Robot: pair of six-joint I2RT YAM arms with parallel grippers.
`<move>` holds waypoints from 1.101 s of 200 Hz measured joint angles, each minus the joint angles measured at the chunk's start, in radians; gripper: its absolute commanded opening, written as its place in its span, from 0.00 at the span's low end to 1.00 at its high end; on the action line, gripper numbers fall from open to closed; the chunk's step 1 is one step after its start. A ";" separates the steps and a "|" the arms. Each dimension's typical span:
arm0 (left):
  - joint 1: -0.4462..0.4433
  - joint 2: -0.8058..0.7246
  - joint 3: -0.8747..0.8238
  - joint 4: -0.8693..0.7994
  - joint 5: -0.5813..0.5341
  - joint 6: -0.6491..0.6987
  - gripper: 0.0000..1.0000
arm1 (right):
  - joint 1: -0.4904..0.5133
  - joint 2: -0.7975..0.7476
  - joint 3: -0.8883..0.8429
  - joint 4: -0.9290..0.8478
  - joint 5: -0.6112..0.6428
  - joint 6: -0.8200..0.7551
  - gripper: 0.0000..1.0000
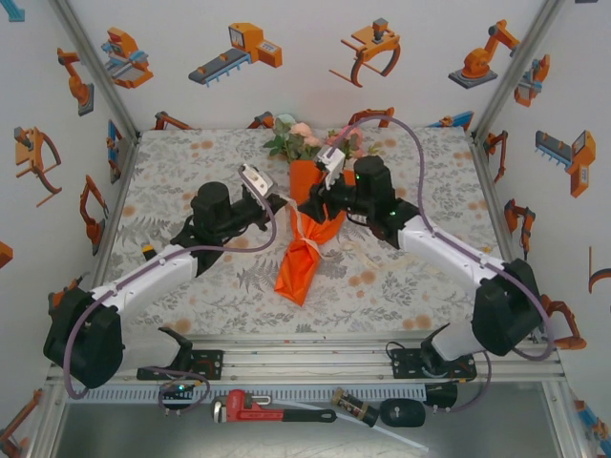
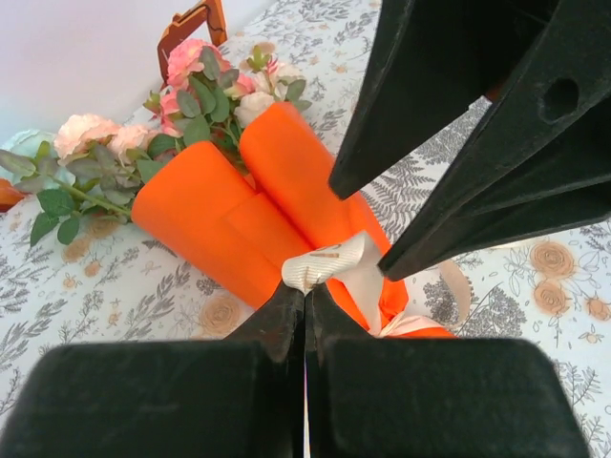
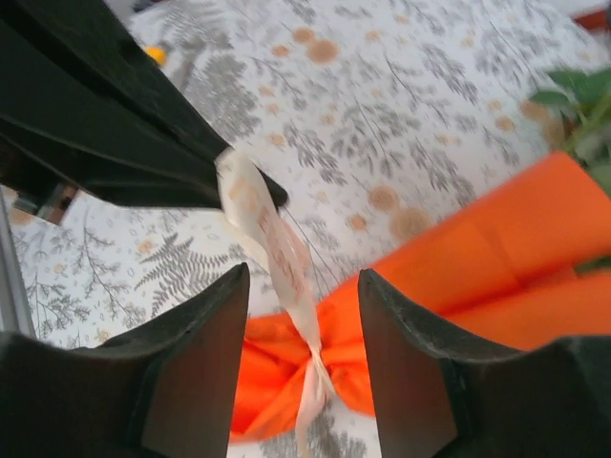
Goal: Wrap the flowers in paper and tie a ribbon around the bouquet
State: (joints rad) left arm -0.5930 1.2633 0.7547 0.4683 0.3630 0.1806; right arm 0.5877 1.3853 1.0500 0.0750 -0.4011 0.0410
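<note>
Left gripper (image 2: 305, 292): fingers pressed together, pinching a fold of the ribbon (image 2: 329, 266) at their tips, high above the table.
Right gripper (image 3: 301, 279): fingers spread apart. A ribbon strand runs up between them and appears clear of both. In the left wrist view its two dark fingers reach in from the upper right, the lower tip just beside the pinched fold.
Ribbon: cream-white. It rises from the cinched waist of the paper (image 3: 496, 239) to the left gripper's tip, and a loose loop lies on the cloth beside the bouquet.
Paper: bright orange, rolled around the stems, gathered tight at the waist and flaring again below it.
Flowers (image 2: 191, 86): pink and cream blooms with green leaves, spilling from the wide end of the wrap towards the far wall.
Bouquet (image 1: 304, 250): lying flat mid-table, blooms far, tail pointing towards the arm bases, between the two grippers.
Table (image 1: 191, 162): covered with a grey and orange floral cloth.
Front ledge: a red wrench (image 1: 272, 408) lies there, well apart from the bouquet.
</note>
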 measured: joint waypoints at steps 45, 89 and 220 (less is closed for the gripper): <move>0.000 0.000 0.000 0.011 0.005 -0.003 0.00 | -0.275 -0.195 -0.111 -0.219 0.170 0.241 0.46; 0.000 -0.003 0.000 0.011 0.005 -0.002 0.00 | -0.410 -0.169 -0.209 -0.470 0.325 0.326 0.44; 0.010 -0.015 0.000 0.010 0.005 0.042 0.00 | -0.329 0.003 -0.131 -0.747 0.136 -0.647 0.55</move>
State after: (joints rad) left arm -0.5835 1.2484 0.7544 0.4782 0.3679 0.2226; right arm 0.2584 1.3888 0.9192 -0.6716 -0.2649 -0.6056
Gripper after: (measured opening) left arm 0.008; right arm 0.541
